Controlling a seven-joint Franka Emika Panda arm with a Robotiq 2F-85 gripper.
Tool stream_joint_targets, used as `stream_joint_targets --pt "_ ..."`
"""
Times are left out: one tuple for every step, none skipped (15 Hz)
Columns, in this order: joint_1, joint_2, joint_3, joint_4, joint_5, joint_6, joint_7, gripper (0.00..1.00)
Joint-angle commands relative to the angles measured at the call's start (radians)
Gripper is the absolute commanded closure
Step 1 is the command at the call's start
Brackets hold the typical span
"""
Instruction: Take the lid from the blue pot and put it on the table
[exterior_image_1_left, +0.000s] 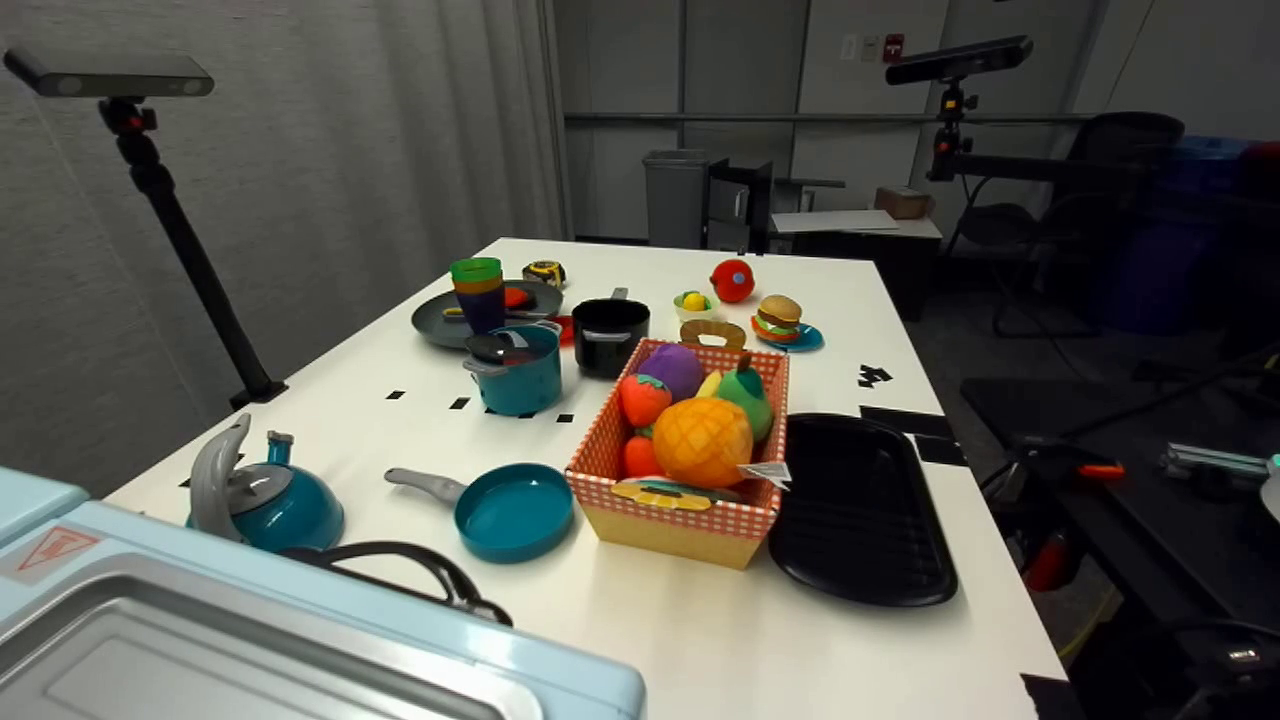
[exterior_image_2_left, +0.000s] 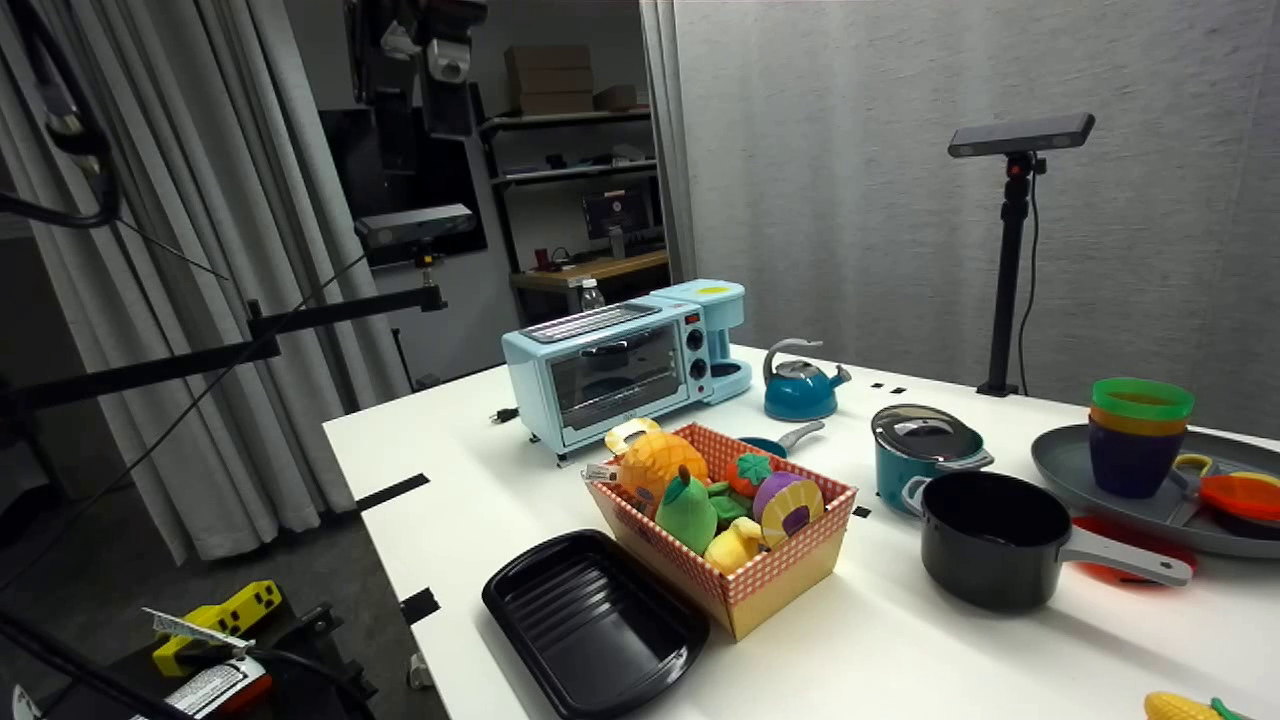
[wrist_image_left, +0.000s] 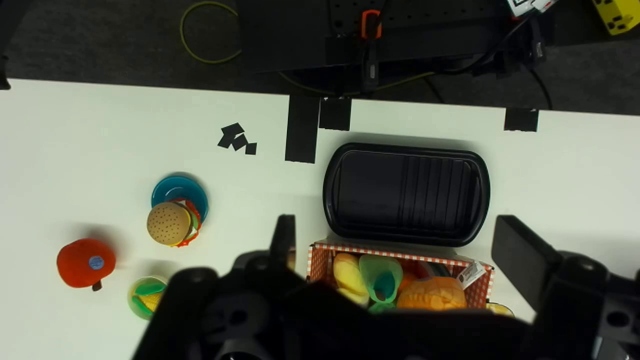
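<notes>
Claw (wrist_image_left: 397, 237) spread, empty. Lid (exterior_image_2_left: 926, 436) looks askew on blue pot (exterior_image_1_left: 525, 382); best approached vertically, pinched centrally, lifted straight up, then lowered flat onto the surface (exterior_image_2_left: 500, 490).

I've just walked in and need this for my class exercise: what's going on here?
The robot gripper hangs open above the table, holding nothing. Its wrist view looks down on a black tray and part of a basket of toy food. The lid, meant to come off the blue pot and onto the table, sits on the pot, seemingly a little askew, so that step is not yet done.
</notes>
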Motion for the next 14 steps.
stream_joint_targets --pt "0.007 0.0 -0.005 0.003 -0.002 -0.003 0.003 0.0" --pt "0.007 0.0 -0.005 0.003 -0.002 -0.003 0.003 0.0" --pt "0.007 0.0 -0.005 0.003 -0.002 -0.003 0.003 0.0" --pt "0.007 0.0 -0.005 0.002 -0.002 -0.002 0.003 0.0" --pt "0.009 0.0 -0.008 0.001 0.006 0.0 0.002 0.0" --pt "0.009 0.001 -0.008 0.001 0.008 0.001 0.001 0.0" --pt "0.011 0.002 -0.01 0.001 0.013 -0.001 -0.001 0.0" --pt "0.012 0.002 -0.012 0.001 0.025 0.0 0.001 0.0" --pt "0.012 0.003 -0.013 0.001 0.031 -0.001 0.001 0.0" --pt "0.013 0.003 -0.014 0.001 0.038 0.0 0.001 0.0" --pt "0.012 0.004 -0.014 0.0 0.045 0.001 0.003 0.0" --pt "0.012 0.004 -0.015 -0.001 0.052 0.002 0.006 0.0" --pt "0.011 0.004 -0.014 -0.001 0.057 0.003 0.009 0.0" --pt "0.008 0.004 -0.012 -0.002 0.057 0.007 0.017 0.0"
